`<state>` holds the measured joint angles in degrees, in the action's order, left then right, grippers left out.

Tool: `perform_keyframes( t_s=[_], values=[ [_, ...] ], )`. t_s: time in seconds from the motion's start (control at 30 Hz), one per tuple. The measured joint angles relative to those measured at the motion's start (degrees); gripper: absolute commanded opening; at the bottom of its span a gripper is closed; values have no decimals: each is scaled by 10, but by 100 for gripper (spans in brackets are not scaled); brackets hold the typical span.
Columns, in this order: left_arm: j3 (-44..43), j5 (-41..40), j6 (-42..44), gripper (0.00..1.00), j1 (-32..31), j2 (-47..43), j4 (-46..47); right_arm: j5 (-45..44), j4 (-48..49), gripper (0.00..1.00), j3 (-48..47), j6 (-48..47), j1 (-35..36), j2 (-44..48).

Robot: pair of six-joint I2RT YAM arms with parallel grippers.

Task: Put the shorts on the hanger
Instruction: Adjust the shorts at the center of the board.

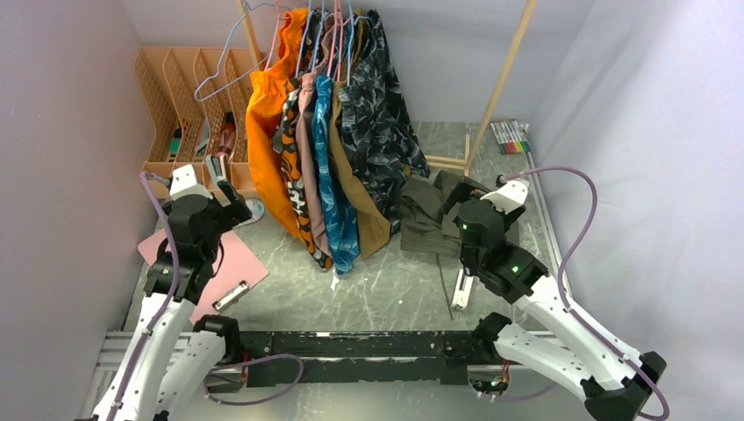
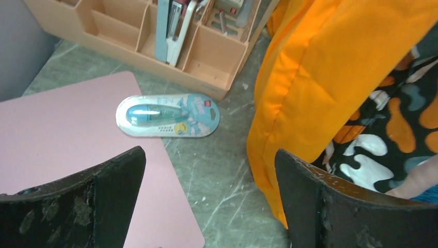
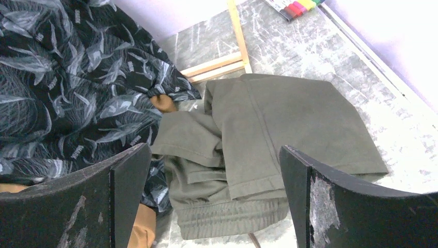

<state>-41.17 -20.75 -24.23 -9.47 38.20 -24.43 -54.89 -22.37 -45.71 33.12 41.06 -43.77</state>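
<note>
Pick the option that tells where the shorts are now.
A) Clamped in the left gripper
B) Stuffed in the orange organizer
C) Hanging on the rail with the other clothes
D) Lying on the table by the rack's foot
D: the shorts lie rumpled on the table, with the open right gripper over them and holding nothing.

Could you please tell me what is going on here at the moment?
Nothing is held yet. The right tool hovers open over the shorts, which lie bunched on the table. The left tool is open too, near the orange garment on the rack. The hanger hangs empty on that rack.
</note>
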Motion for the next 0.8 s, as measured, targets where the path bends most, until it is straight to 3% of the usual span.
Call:
perform_keyframes(
  t_s=[0.47, 0.8],
  values=[
    [1, 3, 7, 99, -16, -14, 24, 113, 23, 97, -7, -104, 0, -7],
    [13, 19, 16, 99, -31, -41, 40, 218, -45, 93, -147, -77, -18, -147]
  ],
)
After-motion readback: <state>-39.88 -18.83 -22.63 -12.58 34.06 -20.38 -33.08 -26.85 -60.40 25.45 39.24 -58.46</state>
